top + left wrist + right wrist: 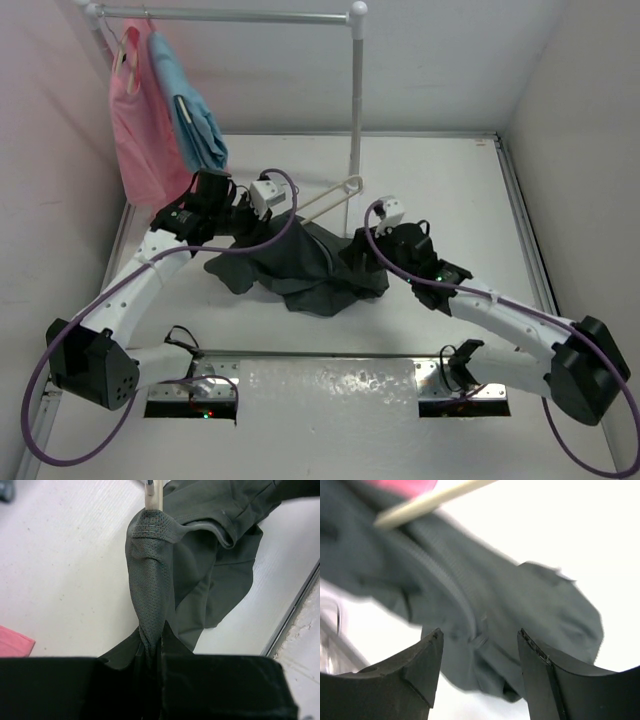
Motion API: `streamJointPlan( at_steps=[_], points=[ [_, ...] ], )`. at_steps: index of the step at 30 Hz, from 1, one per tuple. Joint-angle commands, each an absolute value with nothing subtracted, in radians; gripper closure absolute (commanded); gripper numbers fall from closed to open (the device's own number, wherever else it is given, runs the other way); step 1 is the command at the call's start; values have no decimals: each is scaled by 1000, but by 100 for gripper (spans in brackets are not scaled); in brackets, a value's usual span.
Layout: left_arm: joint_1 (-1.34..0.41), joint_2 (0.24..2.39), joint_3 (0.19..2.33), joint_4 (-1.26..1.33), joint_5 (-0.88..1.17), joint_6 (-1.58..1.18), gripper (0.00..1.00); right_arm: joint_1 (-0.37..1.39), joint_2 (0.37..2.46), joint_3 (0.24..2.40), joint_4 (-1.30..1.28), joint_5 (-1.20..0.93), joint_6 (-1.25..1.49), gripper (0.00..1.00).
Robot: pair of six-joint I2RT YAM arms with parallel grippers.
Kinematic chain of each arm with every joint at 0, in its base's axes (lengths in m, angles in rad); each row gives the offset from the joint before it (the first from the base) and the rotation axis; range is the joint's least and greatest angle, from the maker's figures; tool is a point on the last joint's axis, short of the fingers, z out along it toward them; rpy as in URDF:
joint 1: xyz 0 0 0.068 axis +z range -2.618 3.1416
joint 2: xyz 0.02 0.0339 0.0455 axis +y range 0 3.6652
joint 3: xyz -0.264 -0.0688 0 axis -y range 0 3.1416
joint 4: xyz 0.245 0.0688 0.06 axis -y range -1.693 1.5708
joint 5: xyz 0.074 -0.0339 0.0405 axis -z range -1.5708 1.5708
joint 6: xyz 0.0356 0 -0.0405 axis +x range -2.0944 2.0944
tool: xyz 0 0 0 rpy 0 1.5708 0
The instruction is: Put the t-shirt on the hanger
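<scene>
At the far left we see a pink garment [135, 120] and, just beside it, a light blue garment [190, 115]. Both hang from the left end of a grey rail [230, 15] at the back of the white surface [450, 190].

Below them our left arm reaches in toward the middle. Its wrist view shows the left tool [158, 660] closed on the t-shirt [310, 265]. A twisted band of the dark cloth is pinched between the two black fingers and stretches away from them. At the far end of that band, a stitched edge of the cloth sits bunched around a pale tip of the hanger [330, 198].

The rest of the t-shirt lies crumpled in a dark heap near the middle of the surface, between the two arms.

From above, the hanger's beige end sticks out of the heap and slants up to the right, toward the rail's upright post. How much of the hanger lies inside the cloth we cannot tell.

On the right, the right tool [480, 642] sits at the right edge of the heap. Its jaws stand apart with nothing clamped between them, and in its blurred wrist view the dark cloth fills the gap beyond the fingers.
</scene>
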State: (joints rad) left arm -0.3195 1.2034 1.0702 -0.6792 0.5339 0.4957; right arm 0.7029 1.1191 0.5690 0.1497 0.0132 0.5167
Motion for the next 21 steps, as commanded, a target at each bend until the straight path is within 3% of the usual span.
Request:
streamJointPlan(
  at_steps=[1,4,9,21],
  points=[
    [-313,1166,1085,-611,557,479,100,712,1094,587,135,279,730,40],
    [-313,1172,1086,-600,560,477,100,750,1175,647,77,304,701,45],
    [-314,1180,1098,-597,554,485,100,768,1359,764,95,166,635,56],
    [-314,1186,1109,-597,537,499,100,784,1451,802,11,265,607,59]
  ],
)
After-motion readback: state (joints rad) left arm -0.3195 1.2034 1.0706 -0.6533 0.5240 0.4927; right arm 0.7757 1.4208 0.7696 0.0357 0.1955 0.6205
